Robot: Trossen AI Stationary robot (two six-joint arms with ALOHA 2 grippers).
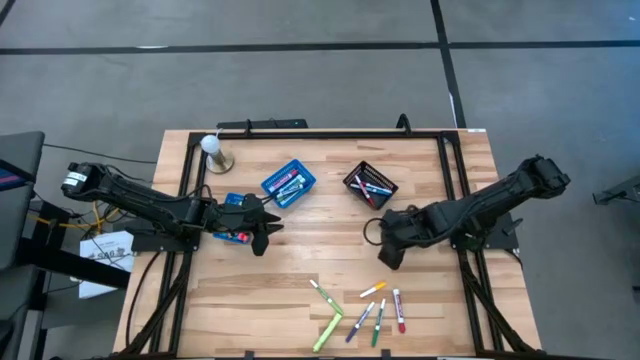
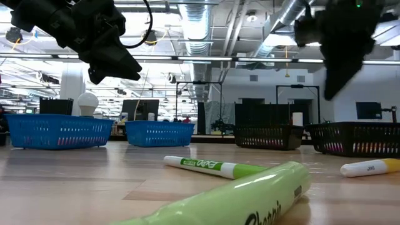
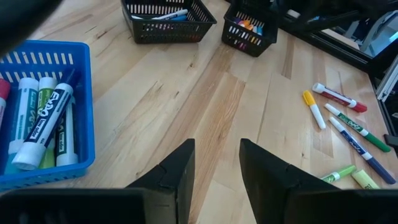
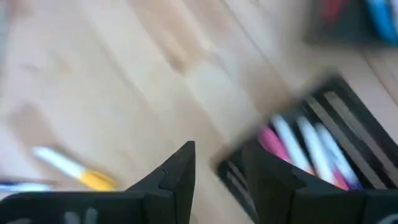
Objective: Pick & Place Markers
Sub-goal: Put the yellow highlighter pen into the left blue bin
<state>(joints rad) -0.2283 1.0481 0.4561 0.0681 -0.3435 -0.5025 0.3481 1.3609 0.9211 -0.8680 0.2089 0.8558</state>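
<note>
Overhead, left gripper (image 1: 262, 240) hovers over the wooden table (image 1: 300, 270) just beside a blue basket (image 1: 236, 220) near the left rail; fingers (image 3: 180, 174) spread with a clear gap, nothing between them. The farther blue basket shows white-bodied markers (image 3: 43, 118) lying in it in the left wrist view. Right gripper (image 1: 390, 255) hangs above the table's centre-right, near a black mesh basket (image 1: 395, 222); its fingers (image 4: 180, 174) stand parted, nothing pinched. Its wrist view is blurred but shows pink and white markers (image 4: 298, 146) in the mesh basket (image 4: 336, 102) and a yellow-capped marker (image 4: 74, 171) on bare wood. Second blue basket (image 1: 288, 184) and second mesh basket (image 1: 369, 185) sit farther back, both with markers inside. Loose markers (image 1: 365, 310) lie scattered at the front edge: green, yellow-capped, red, blue. Low view has a fat light-green marker (image 2: 237, 200) closest, a green-labelled white one (image 2: 206, 166) behind it. White bulb on a brass stand (image 1: 213, 150) at back left.
</note>
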